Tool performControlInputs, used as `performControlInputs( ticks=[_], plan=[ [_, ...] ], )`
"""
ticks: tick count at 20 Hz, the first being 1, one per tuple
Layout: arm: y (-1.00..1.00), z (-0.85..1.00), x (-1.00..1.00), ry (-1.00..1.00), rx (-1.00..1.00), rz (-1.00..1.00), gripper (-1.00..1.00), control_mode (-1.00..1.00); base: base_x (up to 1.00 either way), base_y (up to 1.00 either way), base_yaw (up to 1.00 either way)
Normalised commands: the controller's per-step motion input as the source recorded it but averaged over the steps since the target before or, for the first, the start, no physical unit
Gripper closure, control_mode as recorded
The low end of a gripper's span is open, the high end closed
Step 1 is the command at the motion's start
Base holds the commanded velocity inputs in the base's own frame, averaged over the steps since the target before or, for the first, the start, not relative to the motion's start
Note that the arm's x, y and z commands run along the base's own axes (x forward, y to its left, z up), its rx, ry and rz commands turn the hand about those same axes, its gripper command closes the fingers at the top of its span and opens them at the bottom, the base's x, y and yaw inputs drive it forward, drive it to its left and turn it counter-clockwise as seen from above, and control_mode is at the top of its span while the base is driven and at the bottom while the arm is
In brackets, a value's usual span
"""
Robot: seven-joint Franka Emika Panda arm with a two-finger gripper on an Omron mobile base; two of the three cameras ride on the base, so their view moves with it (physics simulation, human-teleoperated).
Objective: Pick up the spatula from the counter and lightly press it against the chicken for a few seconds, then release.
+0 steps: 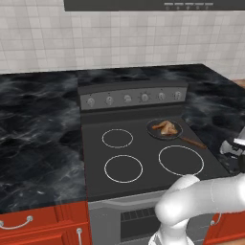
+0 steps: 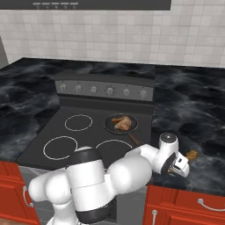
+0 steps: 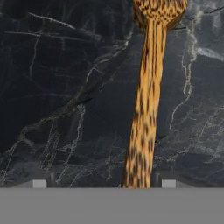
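I am holding my gripper (image 3: 104, 183) low over the black marbled counter (image 3: 52, 87), just to the right of the stove (image 1: 143, 158), and I am looking down along it at the stone. My two fingertips (image 3: 39, 183) are standing wide apart, so the hand is open and is gripping nothing. The wooden spatula (image 3: 144, 96) is lying flat on the counter beneath me. Its mottled orange-brown handle is running up from between my fingertips, nearer the tip on the right of the hand view than the other one, and as far as I can tell it is touching neither. Its wider head is lying at the top edge of that view, partly cut off. In the right base view one end of the spatula is peeking out on the counter just past my hand. The chicken (image 1: 165, 127) is sitting in a dark frying pan (image 1: 154, 132) on the back right burner, well apart from the spatula, and the pan's handle is pointing toward the front right, the side where I am working. White rings are marking the other three burners, and a row of knobs (image 1: 127, 98) is running along the stove's back panel.
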Motion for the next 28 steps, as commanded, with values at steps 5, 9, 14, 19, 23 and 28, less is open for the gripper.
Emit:
performControlInputs(
  ticks=[5, 9, 14, 19, 23, 28],
  plan=[
    [-0.25, -0.16, 0.0, 0.0, 0.02, 0.0, 1.0, -1.0, 0.0, 0.0, 0.0],
    [-0.16, -0.2, 0.01, 0.0, 0.02, 0.0, 1.0, -1.0, 0.0, 0.0, 0.0],
    [-0.02, -0.18, 0.01, 0.0, 0.01, 0.02, 1.0, -1.0, 0.0, 0.0, 0.0],
    [0.0, -0.02, 0.0, 0.0, 0.0, 0.0, 1.0, -1.0, 0.0, 0.0, 0.0],
    [0.02, 0.05, -0.18, -0.06, 0.0, 0.02, 1.0, -1.0, 0.0, 0.0, 0.0],
    [0.02, 0.37, -0.25, -0.16, -0.03, 0.07, 1.0, -1.0, 0.0, 0.0, 0.0]
  ],
)
